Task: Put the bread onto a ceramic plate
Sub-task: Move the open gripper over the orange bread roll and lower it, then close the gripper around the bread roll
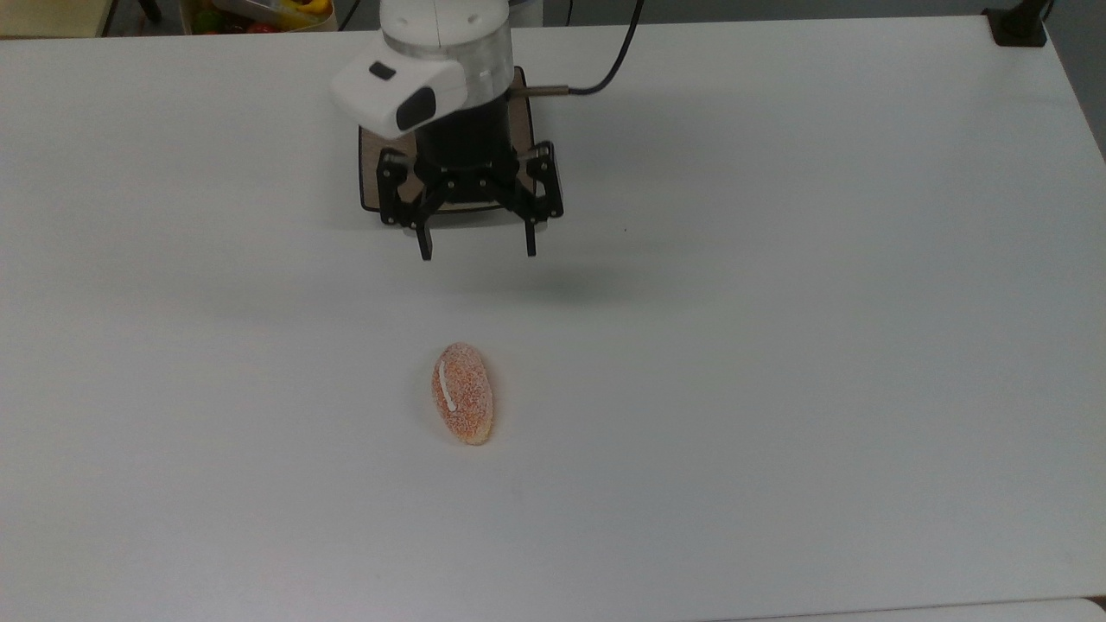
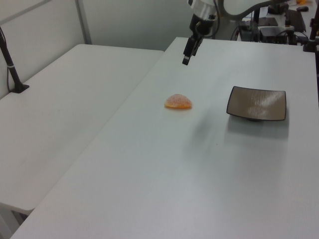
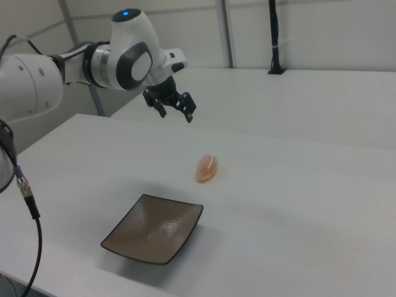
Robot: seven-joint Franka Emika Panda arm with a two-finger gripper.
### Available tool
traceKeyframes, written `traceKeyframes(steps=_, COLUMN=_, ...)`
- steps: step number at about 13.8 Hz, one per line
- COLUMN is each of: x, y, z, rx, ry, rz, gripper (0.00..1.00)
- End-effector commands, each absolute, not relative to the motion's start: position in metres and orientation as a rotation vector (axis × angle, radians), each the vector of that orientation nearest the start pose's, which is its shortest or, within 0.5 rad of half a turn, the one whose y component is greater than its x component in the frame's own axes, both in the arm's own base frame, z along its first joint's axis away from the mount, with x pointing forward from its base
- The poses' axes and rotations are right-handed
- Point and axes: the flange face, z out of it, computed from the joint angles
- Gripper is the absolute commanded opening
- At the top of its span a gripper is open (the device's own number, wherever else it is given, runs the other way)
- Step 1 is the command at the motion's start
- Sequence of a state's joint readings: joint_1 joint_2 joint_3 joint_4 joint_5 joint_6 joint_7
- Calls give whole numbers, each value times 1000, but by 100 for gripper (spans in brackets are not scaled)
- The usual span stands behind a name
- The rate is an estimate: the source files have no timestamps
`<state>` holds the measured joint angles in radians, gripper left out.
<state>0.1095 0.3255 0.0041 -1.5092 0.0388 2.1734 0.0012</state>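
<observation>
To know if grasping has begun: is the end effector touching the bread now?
Apart. In the right view, the open end effector hangs in the air above and behind the bread, with bare table between them.

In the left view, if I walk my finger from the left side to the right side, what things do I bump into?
Black pole → bread → gripper, up in the air → ceramic plate.
</observation>
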Motion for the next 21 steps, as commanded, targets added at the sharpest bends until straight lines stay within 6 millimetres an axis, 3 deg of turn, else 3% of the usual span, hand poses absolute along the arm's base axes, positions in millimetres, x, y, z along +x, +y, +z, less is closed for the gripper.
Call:
traceKeyframes(steps=1, x=712, y=72, z=490, rx=-3040, ry=-188, rz=-568, gripper=100)
traceKeyframes(steps=9, x=736, y=73, z=408, rx=-3082, ry=-229, rz=-578, gripper=100)
traceKeyframes(steps=21, x=747, y=75, z=322, rx=-3156, ry=-338, rz=-562, gripper=100)
